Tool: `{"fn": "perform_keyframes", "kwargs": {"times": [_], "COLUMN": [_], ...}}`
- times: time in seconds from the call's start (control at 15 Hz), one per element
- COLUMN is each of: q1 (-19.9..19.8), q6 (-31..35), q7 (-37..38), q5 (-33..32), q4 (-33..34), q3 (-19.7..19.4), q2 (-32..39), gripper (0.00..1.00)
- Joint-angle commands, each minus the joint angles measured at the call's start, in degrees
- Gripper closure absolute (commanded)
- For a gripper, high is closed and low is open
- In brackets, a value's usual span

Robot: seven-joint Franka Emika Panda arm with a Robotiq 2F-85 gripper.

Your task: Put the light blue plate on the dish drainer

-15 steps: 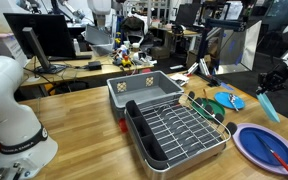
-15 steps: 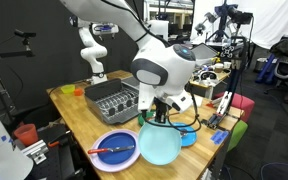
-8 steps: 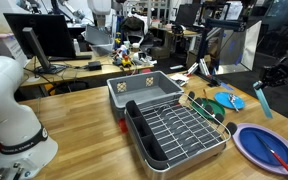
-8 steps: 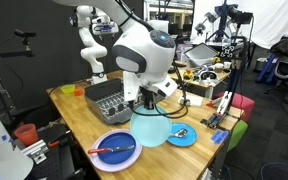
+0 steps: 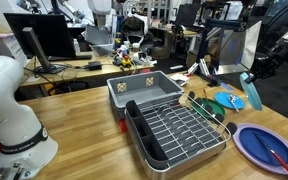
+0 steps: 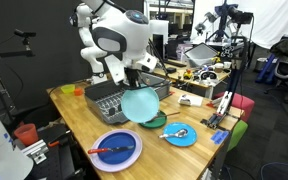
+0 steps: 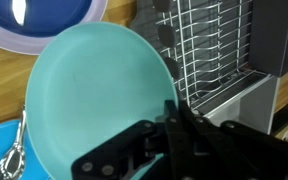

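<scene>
My gripper [image 7: 172,110] is shut on the rim of the light blue plate [image 7: 89,100] and holds it in the air. In an exterior view the plate [image 6: 141,105] hangs tilted in front of the dish drainer [image 6: 102,100], with the gripper [image 6: 133,84] at its top edge. In an exterior view the plate [image 5: 250,93] shows edge-on, up and to the right of the wire drainer [image 5: 180,132], under the gripper [image 5: 252,74]. The drainer's wires [image 7: 216,45] lie just beyond the plate in the wrist view.
A purple-rimmed plate [image 5: 266,146] with a red utensil lies near the table's front edge, also in the wrist view [image 7: 44,25]. A small blue plate with a spoon [image 6: 181,134] and a green item [image 6: 156,122] lie nearby. A grey bin [image 5: 142,89] stands behind the drainer.
The arm has lifted the light blue plate higher and carried it from near the purple-rimmed plate toward the drainer.
</scene>
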Motion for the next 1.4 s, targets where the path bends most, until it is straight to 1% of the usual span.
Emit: {"fn": "perform_keyframes", "kwargs": {"times": [0.0,0.07,0.2,0.6,0.67,0.73,0.87,1.0,1.07,1.33], "q1": [2.71,2.91,3.66,3.56,3.56,4.0,5.38,7.34,8.25,10.74], "q6": [3.12,0.64,1.64,1.86,1.87,0.03,0.24,-2.09,-2.5,-7.96], "q7": [-2.46,-0.21,-0.43,-1.24,-1.24,-3.46,-5.22,-7.57,-7.81,-7.83], "q5": [-1.5,-0.73,-1.23,-1.28,-1.28,1.31,5.54,10.93,12.85,19.45], "q4": [-2.98,-0.94,-1.79,-2.16,-2.17,-1.98,-1.96,-1.13,-0.79,0.45], "q3": [-0.21,-0.84,-0.86,-1.1,-1.1,-0.91,-0.16,0.6,1.06,2.26], "q2": [-4.25,-2.4,-3.69,-3.74,-3.74,-4.27,-5.01,-5.31,-5.29,-5.68], "gripper": [0.98,0.93,0.93,0.93,0.98,0.98,0.98,0.98,0.98,0.98]}}
